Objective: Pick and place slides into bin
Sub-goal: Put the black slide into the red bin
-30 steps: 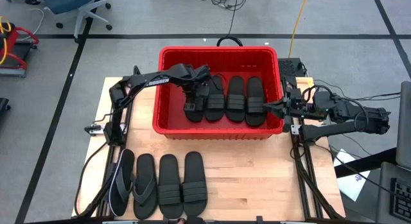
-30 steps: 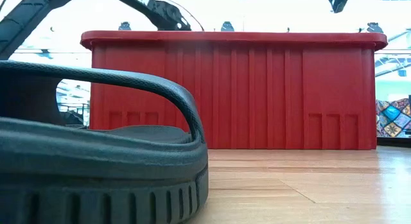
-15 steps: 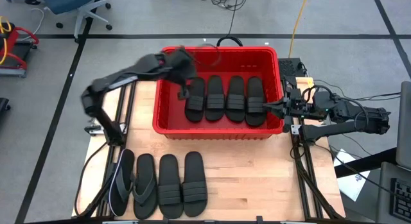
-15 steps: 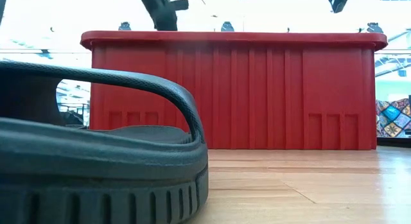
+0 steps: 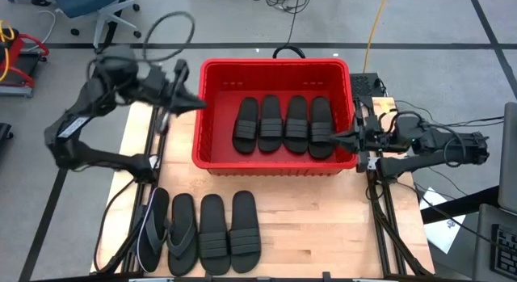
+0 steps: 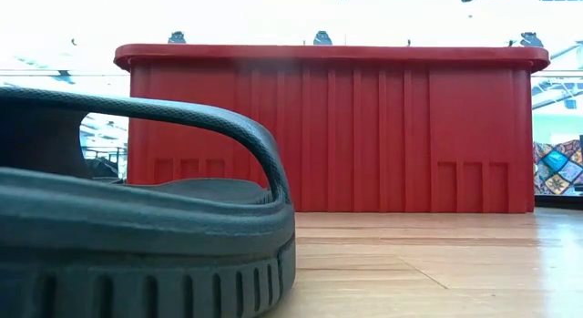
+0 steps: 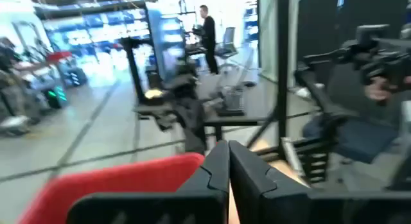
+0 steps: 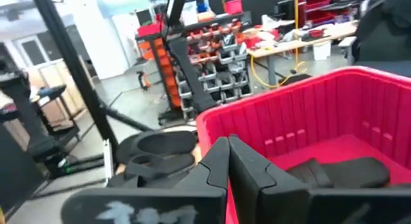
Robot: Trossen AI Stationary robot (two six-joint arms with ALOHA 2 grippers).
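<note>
Since four slides (image 5: pixel 199 231) lie in a row at the near edge of the desk (image 5: pixel 323 225), toes pointing away from the bin (image 5: pixel 275 172), the coming pick turns on which hand can drop back to them — and that looks to be the left one. Two thong-strapped flip-flops (image 5: pixel 168 231) take the left end of the row and two wide-strapped slides (image 5: pixel 229 227) lie just beside them, all with long axes running near to far, touching or nearly so along their sides. In the low view one of these fills the foreground, with the bin's ribbed wall behind it.

Beyond the row stands the bin, and four more slides (image 5: pixel 284 124) already rest side by side on its floor, parallel to those still outside.

The left hand (image 5: pixel 194 103) hangs by the bin's left rim, raised, fingers pressed together and holding nothing. To reach the row it must swing back toward the near-left corner; only the bin's own wall lies near that path. The right hand (image 5: pixel 335 136) waits at the bin's right rim — closed and empty too — and stands farther from the row, with the bin's corner between.
</note>
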